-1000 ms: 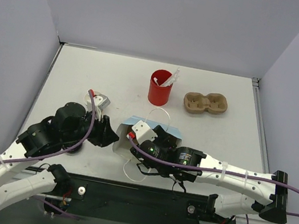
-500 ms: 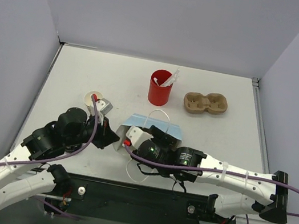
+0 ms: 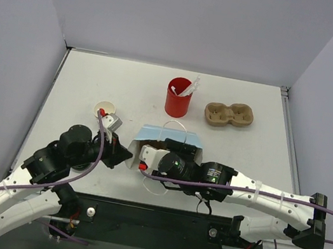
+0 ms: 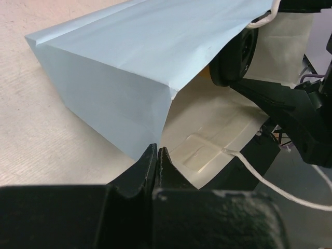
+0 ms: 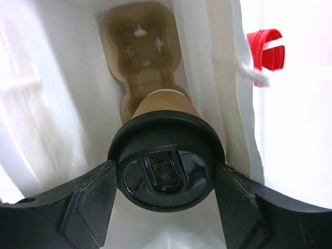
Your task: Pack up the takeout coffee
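Observation:
The takeout coffee (image 5: 166,161), a brown paper cup with a black lid, is inside the light blue paper bag (image 3: 170,138). My right gripper (image 5: 165,172) is shut on its lid, one finger on each side. Beyond the cup, a brown cup carrier (image 5: 139,46) lies deep in the bag. In the top view the right wrist hides the cup. My left gripper (image 4: 157,151) is shut on the rim of the bag (image 4: 129,78) at the left side of its mouth (image 3: 129,155). The bag's white inside and a string handle (image 4: 270,181) show.
A red cup with white stirrers (image 3: 178,97) stands behind the bag. A second brown cup carrier (image 3: 229,115) lies to its right. A lidless paper cup (image 3: 104,110) stands left of the bag, just beyond the left wrist. Grey walls enclose the table (image 3: 84,78).
My left gripper has shut at the bag's mouth. The right arm has pushed the cup further into the bag. The lidless cup has come out from behind the left wrist.

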{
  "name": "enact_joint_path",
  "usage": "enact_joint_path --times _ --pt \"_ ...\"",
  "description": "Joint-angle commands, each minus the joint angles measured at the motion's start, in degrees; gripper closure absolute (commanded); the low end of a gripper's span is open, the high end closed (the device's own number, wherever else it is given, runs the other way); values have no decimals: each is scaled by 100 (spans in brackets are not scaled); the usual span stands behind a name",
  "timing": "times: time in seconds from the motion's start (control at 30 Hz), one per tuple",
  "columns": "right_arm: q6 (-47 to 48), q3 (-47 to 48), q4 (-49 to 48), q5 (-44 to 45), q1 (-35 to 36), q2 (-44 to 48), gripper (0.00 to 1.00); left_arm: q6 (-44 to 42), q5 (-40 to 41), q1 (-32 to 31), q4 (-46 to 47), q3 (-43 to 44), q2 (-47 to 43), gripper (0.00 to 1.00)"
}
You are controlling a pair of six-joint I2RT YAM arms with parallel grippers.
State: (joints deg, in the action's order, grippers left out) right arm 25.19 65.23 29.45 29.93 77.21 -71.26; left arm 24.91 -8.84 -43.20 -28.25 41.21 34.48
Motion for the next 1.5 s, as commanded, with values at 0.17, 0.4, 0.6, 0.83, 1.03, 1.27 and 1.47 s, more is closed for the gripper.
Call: enact_joint_path --times 0.17,0.4,0.6,0.83,1.03,1.27,1.47 --pt "609 -397 -264 -181 -496 -89 68 -47 -179 -31 549 -280 -389 100" --pt "1005 -380 -440 -278 -628 -318 68 -30 -179 -31 566 -412 -504 100" --pt "1576 -188 -686 -330 -725 -379 68 -47 -171 -31 549 -412 -486 100" --pt "1691 -159 -704 -645 -927 -327 68 49 -197 -31 549 -465 -504 100" --pt "2235 -476 -949 -901 -1059 -397 69 67 -74 -22 610 -474 -486 100" --pt "2868 -574 -1346 -1147 -1235 -414 69 111 -100 -31 672 -377 -381 100" --pt "3237 -503 -1425 -1411 -1349 -581 69 41 -144 -30 663 -359 -311 100"
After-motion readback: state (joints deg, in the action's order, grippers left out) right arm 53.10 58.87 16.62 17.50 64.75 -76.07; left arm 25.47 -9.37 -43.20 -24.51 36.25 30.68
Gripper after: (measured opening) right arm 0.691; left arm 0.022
